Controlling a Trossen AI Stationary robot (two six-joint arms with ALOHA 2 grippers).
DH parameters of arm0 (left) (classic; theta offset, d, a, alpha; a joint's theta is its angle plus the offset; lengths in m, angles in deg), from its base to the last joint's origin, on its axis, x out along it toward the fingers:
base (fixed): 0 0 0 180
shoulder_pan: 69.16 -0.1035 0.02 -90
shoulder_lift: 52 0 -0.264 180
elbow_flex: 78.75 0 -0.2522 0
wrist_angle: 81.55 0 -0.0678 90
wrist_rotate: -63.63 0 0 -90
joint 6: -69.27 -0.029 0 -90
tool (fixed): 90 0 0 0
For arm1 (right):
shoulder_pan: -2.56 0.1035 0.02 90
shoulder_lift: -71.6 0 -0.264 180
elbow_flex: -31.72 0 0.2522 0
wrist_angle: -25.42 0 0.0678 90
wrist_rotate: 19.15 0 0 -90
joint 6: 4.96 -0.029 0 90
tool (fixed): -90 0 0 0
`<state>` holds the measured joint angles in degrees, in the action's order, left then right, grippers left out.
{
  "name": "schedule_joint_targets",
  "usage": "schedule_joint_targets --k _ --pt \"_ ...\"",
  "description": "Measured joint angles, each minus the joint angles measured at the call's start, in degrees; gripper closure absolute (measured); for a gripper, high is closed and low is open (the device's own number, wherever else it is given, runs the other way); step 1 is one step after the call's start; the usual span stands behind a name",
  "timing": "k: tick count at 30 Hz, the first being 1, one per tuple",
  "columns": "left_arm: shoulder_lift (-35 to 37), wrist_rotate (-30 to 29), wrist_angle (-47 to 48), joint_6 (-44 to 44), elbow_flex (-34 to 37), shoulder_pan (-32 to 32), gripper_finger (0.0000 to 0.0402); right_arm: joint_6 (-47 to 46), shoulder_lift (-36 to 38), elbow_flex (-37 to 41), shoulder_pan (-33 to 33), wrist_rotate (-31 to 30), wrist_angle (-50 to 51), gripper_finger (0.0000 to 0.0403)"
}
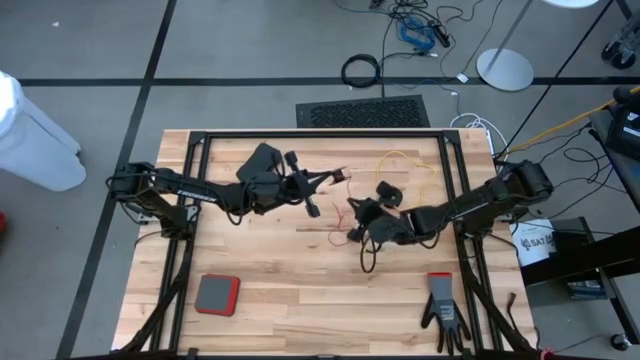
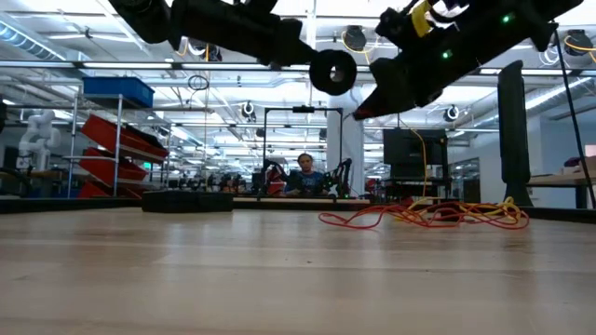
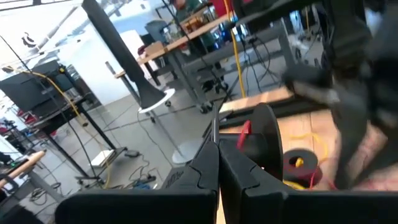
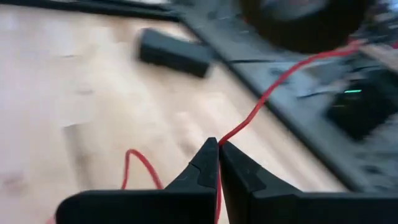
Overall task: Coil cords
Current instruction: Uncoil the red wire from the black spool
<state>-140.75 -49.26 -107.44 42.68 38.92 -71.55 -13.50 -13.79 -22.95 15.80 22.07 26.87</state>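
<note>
Cords: yellow cord (image 1: 408, 165) lies in loose loops on the bench (image 1: 300, 290) nr the far right corner, mixed w/ a red-looking thin cord (image 2: 372, 214) in the low view. A small black reel (image 2: 332, 71) hangs above the bench mid, held up at the left claw (image 3: 218, 152), fingers pressed together on its rim. Right claw (image 4: 218, 149) is off the bench surface nr the middle, slightly right, fingers pinched tight on the red-looking cord, which runs up from the tips toward the reel. Grey-red pad (image 1: 216, 294) nr the front left corner; black glove (image 1: 441, 305) nr the front right.
</note>
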Motion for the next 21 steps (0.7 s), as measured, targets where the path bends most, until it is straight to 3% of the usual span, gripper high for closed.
schedule_joint_targets --k 8,14,17,21 --pt "0.0 0.17 -0.66 0.77 0.0 -0.88 0.0402 10.51 -1.46 0.0 -0.39 18.34 -12.88 0.0403" --pt "0.0 -2.75 2.87 -1.07 0.0 -1.9 0.0402 17.58 -0.56 0.0 2.92 19.4 -16.24 0.0403" --pt "0.0 -3.98 5.65 -2.15 0.0 -2.25 0.0402 18.94 0.65 0.0 5.04 14.99 -16.55 0.0403" --pt "0.0 -4.36 7.87 -2.27 0.0 -2.25 0.0402 21.22 2.99 0.0 8.45 -0.78 -16.01 0.0403"
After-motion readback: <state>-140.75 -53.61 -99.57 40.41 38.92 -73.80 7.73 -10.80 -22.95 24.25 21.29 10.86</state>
